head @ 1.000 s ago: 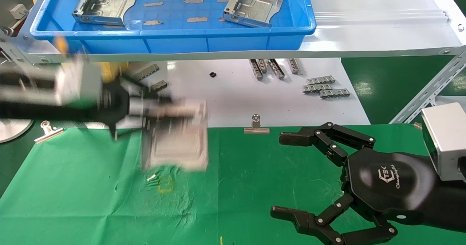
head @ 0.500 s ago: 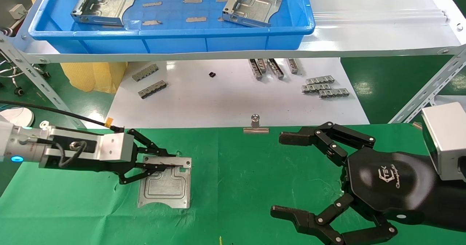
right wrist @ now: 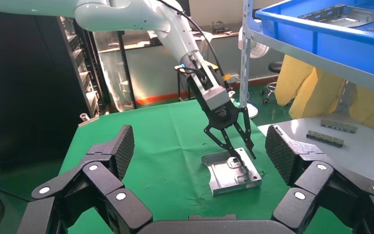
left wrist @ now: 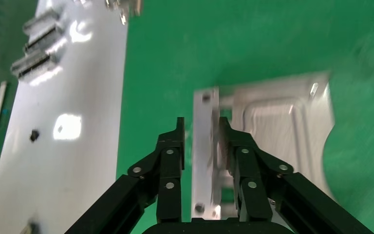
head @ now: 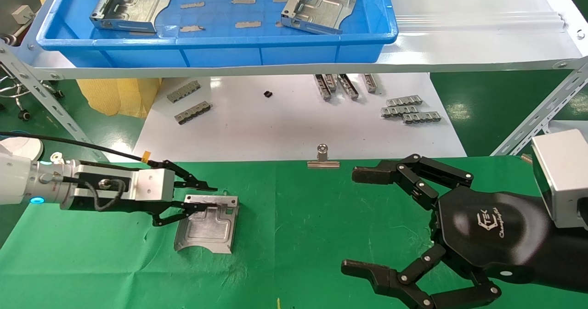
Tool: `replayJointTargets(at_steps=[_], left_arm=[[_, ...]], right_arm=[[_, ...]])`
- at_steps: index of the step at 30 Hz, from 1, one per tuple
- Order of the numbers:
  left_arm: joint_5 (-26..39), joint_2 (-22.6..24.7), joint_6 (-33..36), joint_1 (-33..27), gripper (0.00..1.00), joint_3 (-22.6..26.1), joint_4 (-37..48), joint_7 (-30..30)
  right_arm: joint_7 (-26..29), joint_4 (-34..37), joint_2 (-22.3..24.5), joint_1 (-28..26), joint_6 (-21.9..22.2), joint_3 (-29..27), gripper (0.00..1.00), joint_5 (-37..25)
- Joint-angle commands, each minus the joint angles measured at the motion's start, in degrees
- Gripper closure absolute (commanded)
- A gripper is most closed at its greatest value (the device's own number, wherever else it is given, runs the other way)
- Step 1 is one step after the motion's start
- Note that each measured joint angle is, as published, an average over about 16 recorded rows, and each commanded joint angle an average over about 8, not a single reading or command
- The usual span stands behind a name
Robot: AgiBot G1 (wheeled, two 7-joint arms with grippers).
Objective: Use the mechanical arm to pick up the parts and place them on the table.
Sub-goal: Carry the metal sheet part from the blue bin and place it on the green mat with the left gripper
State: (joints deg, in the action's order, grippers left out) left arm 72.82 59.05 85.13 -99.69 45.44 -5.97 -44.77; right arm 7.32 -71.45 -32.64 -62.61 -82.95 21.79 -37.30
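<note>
One silver-grey part (head: 206, 226) lies on the green cloth of the table (head: 298, 217), left of centre. My left gripper (head: 207, 197), on the white-and-silver mechanical arm (head: 27, 182), is open at the part's far flange. One finger is inside the part and one outside. In the left wrist view the left gripper (left wrist: 201, 124) straddles the upright flange of the part (left wrist: 282, 131) with a gap showing. The right wrist view shows the same part (right wrist: 233, 173) under the left gripper (right wrist: 243, 158). Two more parts (head: 131, 6) (head: 319, 6) sit in the blue tray (head: 216, 38). My right gripper (head: 358, 221) hangs open at the right.
The blue tray stands on a raised shelf above a white sheet (head: 294, 125) that holds small ridged strips (head: 409, 109) (head: 188, 102). A binder clip (head: 323, 158) pins the cloth's far edge. A slanted metal strut (head: 537, 116) runs at the right.
The left arm came down with the part and set it on the green cloth. Its fingers have since spread apart off the flange. The right arm has not moved.
</note>
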Motion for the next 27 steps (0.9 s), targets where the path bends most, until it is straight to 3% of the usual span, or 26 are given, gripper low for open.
replayJointTargets(at_steps=[1,12,27], left_arm=[[-0.4,0.1,1.2,-0.3,0.0,-0.2,1.1,0.0],[-10.1,-1.3,6.3,0.7,0.0,-6.6,6.3,11.3],[-11.8,-2.6,6.0,2.9,0.0,-8.2,2.6,13.9]], right_arm=[[0.0,0.0,0.0,0.0,0.0,0.0,0.0,0.0],[0.0,0.0,0.0,0.0,0.0,0.0,0.0,0.0],[0.0,0.0,0.0,0.0,0.0,0.0,0.0,0.0]])
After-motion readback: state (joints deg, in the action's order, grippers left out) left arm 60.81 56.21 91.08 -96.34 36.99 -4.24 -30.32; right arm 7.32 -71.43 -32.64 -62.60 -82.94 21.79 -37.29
